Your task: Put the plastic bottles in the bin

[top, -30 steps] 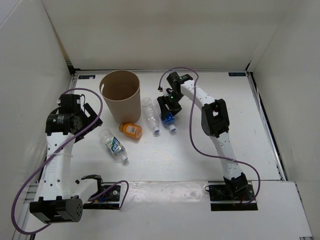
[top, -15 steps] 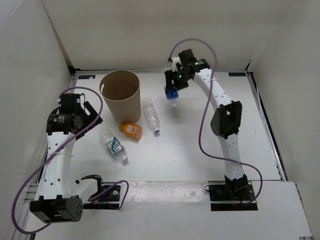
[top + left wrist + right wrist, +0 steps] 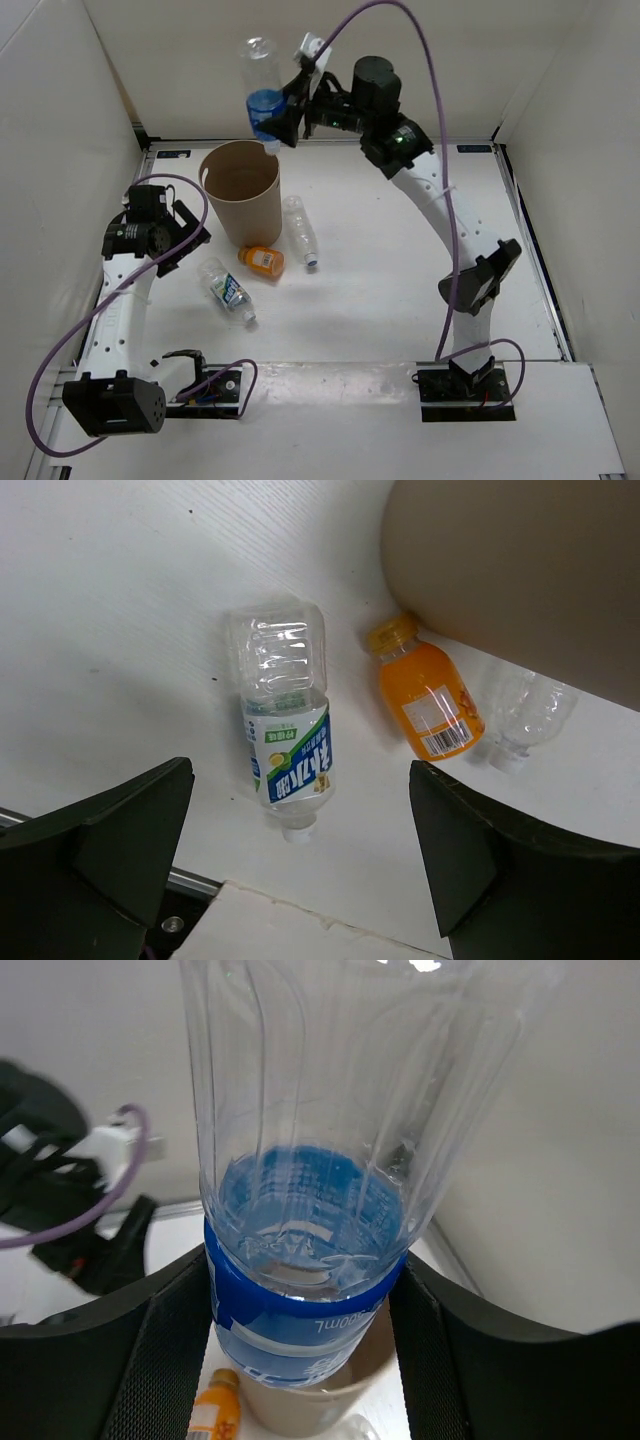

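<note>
Right gripper (image 3: pixel 284 116) holds blue-label bottle (image 3: pixel 262 98) vertical (cap down).

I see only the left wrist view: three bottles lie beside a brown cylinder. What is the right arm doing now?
Observer: The right gripper holds a clear plastic bottle with a blue label high in the air, cap downward.
Operator: Is it near the cylinder?
Observer: Yes. In the right wrist view, the open mouth of the tall brown cardboard bin lies just below the bottle.
Operator: Is anything already inside the bin?
Observer: From above, no bottle shows inside it.
</note>
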Robot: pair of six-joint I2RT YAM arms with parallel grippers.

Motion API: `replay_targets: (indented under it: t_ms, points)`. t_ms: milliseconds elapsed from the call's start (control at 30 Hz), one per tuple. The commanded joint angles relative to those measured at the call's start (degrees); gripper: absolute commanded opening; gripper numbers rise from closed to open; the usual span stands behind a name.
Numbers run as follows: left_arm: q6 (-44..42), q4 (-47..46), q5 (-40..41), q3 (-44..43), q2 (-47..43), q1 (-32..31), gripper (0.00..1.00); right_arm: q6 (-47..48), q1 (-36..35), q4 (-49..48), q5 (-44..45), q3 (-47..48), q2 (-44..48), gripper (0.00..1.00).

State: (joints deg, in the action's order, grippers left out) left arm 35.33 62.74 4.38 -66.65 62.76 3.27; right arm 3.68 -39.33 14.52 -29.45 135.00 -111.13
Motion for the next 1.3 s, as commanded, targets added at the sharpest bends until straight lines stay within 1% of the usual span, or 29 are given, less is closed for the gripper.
replay_targets:
  t_ms: [0, 33, 67, 133, 167, 200, 333, 467, 500, 600, 633, 700, 767, 867, 933, 967, 1033, 1067, 1133, 1267]
  points:
    - [-0.4, -1.8, -1.6, 0.5, -0.6, 0.3, 0.99, 2.0, -1.7, -4.1, -10.6, -3.7, -3.6, 0.00]
    - [-0.8, -1.8, -1.6, 0.8, -0.6, 0.4, 0.99, 0.5, -1.9, -4.7, -12.9, -4.6, -4.2, 0.00]
    - [-1.0, -2.0, -1.9, 1.3, -0.8, 0.3, 0.99, -0.1, -2.5, -4.6, -13.3, -5.8, -4.4, 0.00]
    - [-2.1, -4.3, -3.5, 2.6, -1.5, 0.4, 0.99, -1.3, -3.0, -5.0, -12.7, -6.1, -5.3, 0.00]
    - [-2.4, -5.1, -4.0, 4.6, -1.8, 0.4, 0.99, -1.3, -3.6, -5.2, -12.4, -6.2, -5.8, 0.00]
    - [-2.6, -6.2, -5.6, 4.9, -2.5, 0.3, 0.99, -1.5, -3.6, -6.0, -10.6, -6.1, -6.0, 0.00]
    - [-4.0, -7.2, -6.8, 6.0, -2.2, 1.0, 0.99, -1.1, -4.7, -8.5, -6.7, -4.5, -8.3, 0.00]
    - [-5.5, -8.0, -6.9, 5.7, -1.0, 1.1, 0.99, -1.1, -5.1, -8.3, -4.8, -4.1, -10.3, 0.07]
    - [-5.9, -8.0, -7.3, 5.6, -0.6, 1.2, 0.99, -1.2, -5.3, -7.2, -4.4, -3.7, -10.5, 0.07]
    - [-6.7, -8.9, -7.8, 6.3, -0.2, 1.1, 0.99, -0.9, -5.5, -6.0, -4.3, -3.2, -11.5, 0.20]
    - [-6.8, -9.5, -7.8, 6.4, -0.1, 1.1, 0.99, -0.8, -5.5, -5.7, -4.0, -3.1, -11.6, 0.33]
    - [-6.7, -9.7, -7.8, 6.6, 0.3, 1.1, 0.99, -0.6, -5.5, -4.9, -3.4, -3.0, -11.8, 0.44]
    - [-6.3, -10.1, -8.0, 7.0, 0.4, 1.4, 0.99, -0.6, -5.2, -3.9, -2.3, -2.9, -12.1, 0.53]
    - [-5.6, -11.4, -8.2, 8.0, 0.2, 1.2, 0.99, 0.4, -4.9, -3.5, -1.5, -3.0, -11.7, 0.60]
    - [-4.7, -12.4, -8.1, 8.9, 0.0, 1.2, 0.99, -1.8, -4.3, -5.5, 2.1, -2.4, -11.5, 0.65]
    - [-4.4, -12.7, -8.0, 9.2, -0.2, 1.1, 0.99, -2.4, -4.0, -5.8, 3.5, -1.9, -11.6, 0.71]
    - [-3.2, -13.3, -8.0, 10.5, -0.3, 1.1, 0.99, -2.5, -3.3, -5.6, 4.4, 0.6, -12.5, 0.79]
    - [-2.7, -14.0, -7.7, 10.9, -0.1, 1.2, 0.99, -2.4, -3.4, -5.8, 6.1, 1.6, -12.5, 0.90]
    - [-1.4, -14.7, -7.8, 11.7, 0.0, 1.1, 0.99, -1.6, -3.1, -6.2, 6.5, 1.1, -11.9, 0.90]
    - [0.4, -15.3, -8.3, 13.0, 0.1, 1.2, 0.99, -3.2, -1.9, -5.6, 6.8, 0.4, -10.4, 0.90]
